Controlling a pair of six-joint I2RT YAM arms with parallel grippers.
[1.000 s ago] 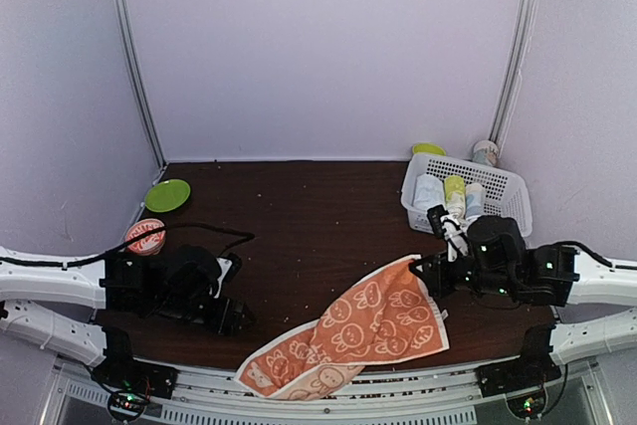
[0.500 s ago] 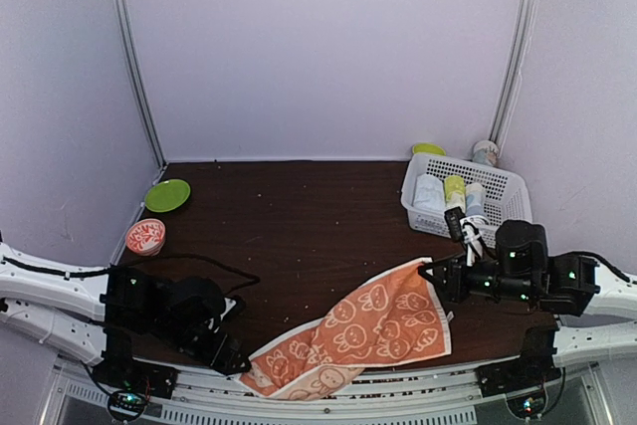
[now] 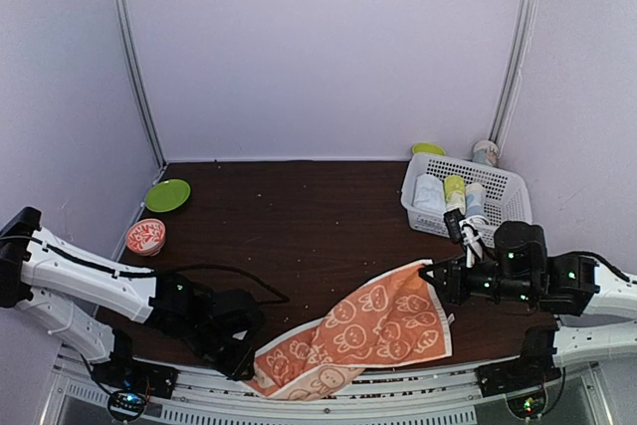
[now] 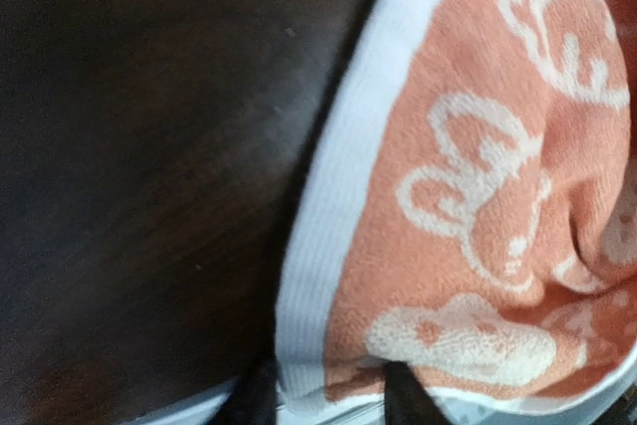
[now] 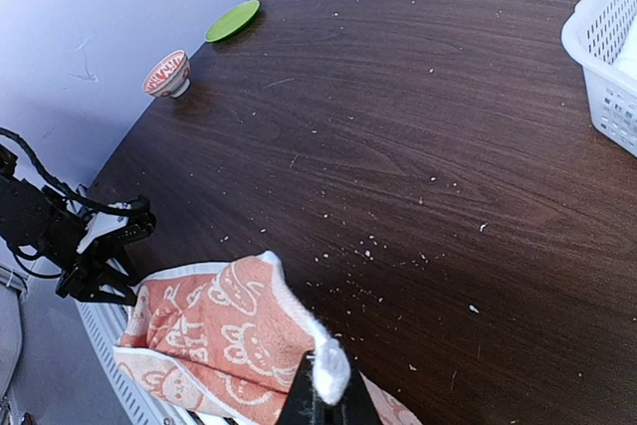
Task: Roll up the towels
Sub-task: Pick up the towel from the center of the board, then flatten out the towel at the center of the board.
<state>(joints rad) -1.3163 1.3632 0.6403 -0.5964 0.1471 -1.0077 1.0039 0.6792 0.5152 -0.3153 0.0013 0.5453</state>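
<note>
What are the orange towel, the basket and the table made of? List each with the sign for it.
Orange towel: looks like terry cotton, matte and fuzzy, with a flat woven white hem.
Basket: probably moulded plastic, white, with a regular lattice wall.
Table: dark wood or wood-look laminate, with grain streaks and a slight sheen.

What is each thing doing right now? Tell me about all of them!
orange towel: unrolled, draped over the table's near edge, one corner lifted.
right tool: shut on the towel's lifted corner.
left tool: around the towel's near edge, grip unclear.
white basket: upright, holding rolls.
green plate: lying flat.
bowl: upright.
</note>
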